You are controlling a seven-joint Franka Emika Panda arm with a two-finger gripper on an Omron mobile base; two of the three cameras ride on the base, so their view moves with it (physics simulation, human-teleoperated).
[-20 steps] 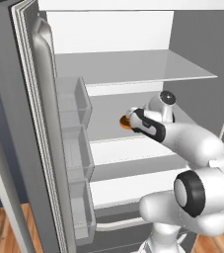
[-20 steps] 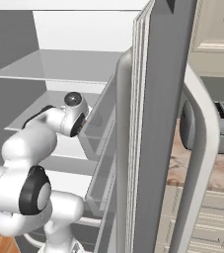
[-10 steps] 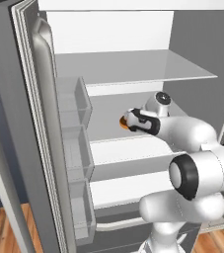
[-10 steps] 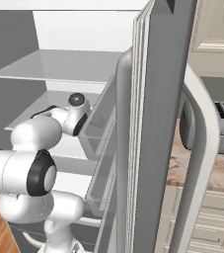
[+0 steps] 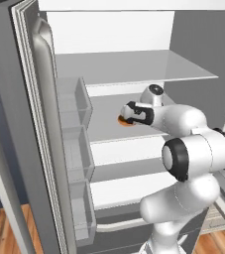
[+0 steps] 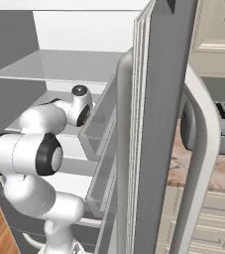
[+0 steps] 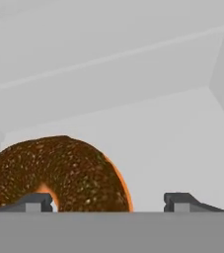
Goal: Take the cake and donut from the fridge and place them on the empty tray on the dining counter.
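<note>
donut [image 7: 59, 173] is judged soft, light and glaze-slippery; a gentle hold across the ring's side is advised. claw [image 7: 106, 202] is spread, straddling it, nothing grasped.

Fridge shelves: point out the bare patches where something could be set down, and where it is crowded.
The top glass shelf of the fridge is bare from the back wall to its front edge. The lower white shelves look bare too. On the middle shelf, room is open right of the donut, toward the side wall. It is crowded at the donut, where the gripper straddles it.
</note>
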